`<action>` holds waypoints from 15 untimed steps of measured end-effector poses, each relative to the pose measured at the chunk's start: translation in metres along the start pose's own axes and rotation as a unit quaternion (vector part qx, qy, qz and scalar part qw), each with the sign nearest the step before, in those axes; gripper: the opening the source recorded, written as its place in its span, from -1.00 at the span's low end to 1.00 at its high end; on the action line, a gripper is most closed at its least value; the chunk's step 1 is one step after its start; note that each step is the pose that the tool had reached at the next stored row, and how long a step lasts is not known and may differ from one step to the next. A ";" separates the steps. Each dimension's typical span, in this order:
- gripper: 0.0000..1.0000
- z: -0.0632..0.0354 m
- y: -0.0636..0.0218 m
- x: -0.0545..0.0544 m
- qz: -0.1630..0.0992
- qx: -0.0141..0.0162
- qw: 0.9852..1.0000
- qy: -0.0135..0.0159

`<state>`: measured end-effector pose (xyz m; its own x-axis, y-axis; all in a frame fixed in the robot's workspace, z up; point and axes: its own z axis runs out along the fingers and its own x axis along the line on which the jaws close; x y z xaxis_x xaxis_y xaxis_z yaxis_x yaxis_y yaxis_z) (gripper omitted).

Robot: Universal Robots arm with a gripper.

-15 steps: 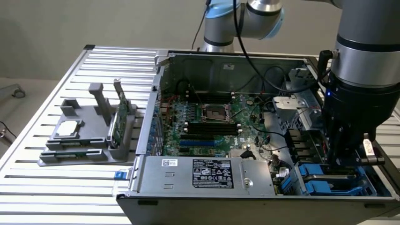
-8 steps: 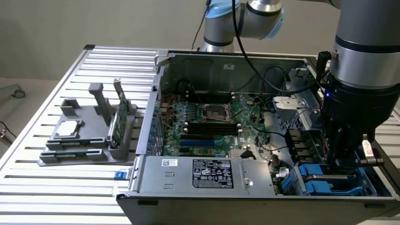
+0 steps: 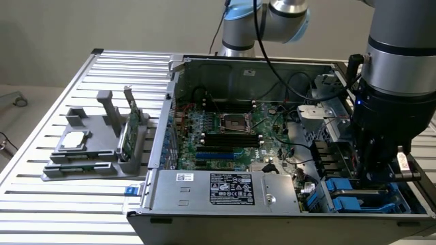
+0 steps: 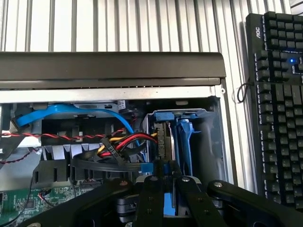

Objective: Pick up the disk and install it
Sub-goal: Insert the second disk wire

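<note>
Down inside the open computer case [image 3: 225, 127], at about four o'clock in the exterior view, beside the drive bay [image 3: 361, 196]. Gripper [image 4: 165, 182] with fingers [image 4: 150, 198] drawn close together, clamped on the blue carrier edge of the disk [image 4: 166, 142], which stands on edge and partly seated in the bay slot, at roughly four o'clock from the motherboard [image 3: 232, 135]. Another blue carrier [image 4: 185, 142] just beside it. Power and data cables [image 4: 113, 144] bunched at nine o'clock from the disk in the wrist view, near but apart from it.

Likely dense and rigid for its size, with a smooth metal body prone to slipping; plastic carrier somewhat flexible, connector and internals probably shock-sensitive. Best held across the carrier's stiff side rails, as here, not on the labelled face.
</note>
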<state>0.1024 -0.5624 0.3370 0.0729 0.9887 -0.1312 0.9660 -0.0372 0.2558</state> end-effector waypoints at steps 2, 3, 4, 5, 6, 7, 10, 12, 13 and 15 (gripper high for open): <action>-0.66 -0.0042 0.0012 -0.001 0.000 0.000 1.000 0.000; -0.66 -0.0057 0.0016 -0.001 0.000 0.000 1.000 0.000; -0.66 -0.0061 0.0017 -0.001 -0.001 0.000 1.000 0.000; -0.66 -0.0061 0.0017 -0.001 -0.001 0.000 1.000 0.000; -0.66 -0.0061 0.0016 -0.001 -0.001 0.000 1.000 0.001; -0.66 -0.0061 0.0013 -0.001 -0.001 0.000 1.000 0.001; -0.66 -0.0054 -0.0001 -0.001 -0.002 0.000 1.000 0.003; -0.66 -0.0045 -0.0008 -0.001 -0.003 0.000 1.000 0.005; -0.66 -0.0039 -0.0011 -0.001 -0.004 0.000 1.000 0.006; -0.66 -0.0026 -0.0016 0.000 -0.005 0.000 1.000 0.009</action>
<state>0.1002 -0.5622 0.3392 0.0598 0.9913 -0.1172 0.9664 -0.0281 0.2554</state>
